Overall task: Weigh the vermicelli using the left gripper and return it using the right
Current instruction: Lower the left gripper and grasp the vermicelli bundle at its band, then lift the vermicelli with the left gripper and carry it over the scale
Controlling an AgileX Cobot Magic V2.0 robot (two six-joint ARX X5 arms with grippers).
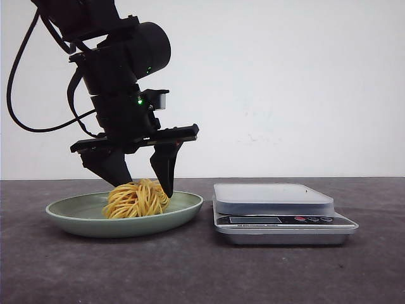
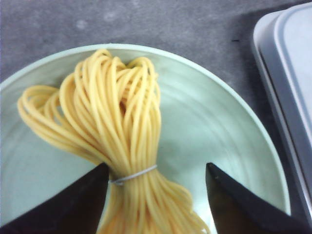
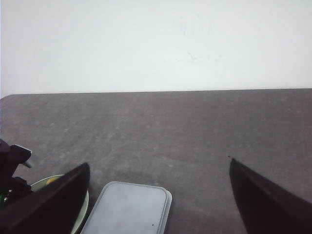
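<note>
A dark grey table [image 1: 285,272] fills the lower front view. Left of centre sits a shallow pale green round plate [image 1: 82,218], with a silver digital kitchen scale [image 1: 278,212] just beside it at right. The black left gripper [image 1: 142,183] stands spread wide, straddling the yellow tied vermicelli bundle [image 1: 136,199] lying in the plate without clamping it. The right gripper [image 3: 158,195] hangs spread apart, grasping nothing.
</note>
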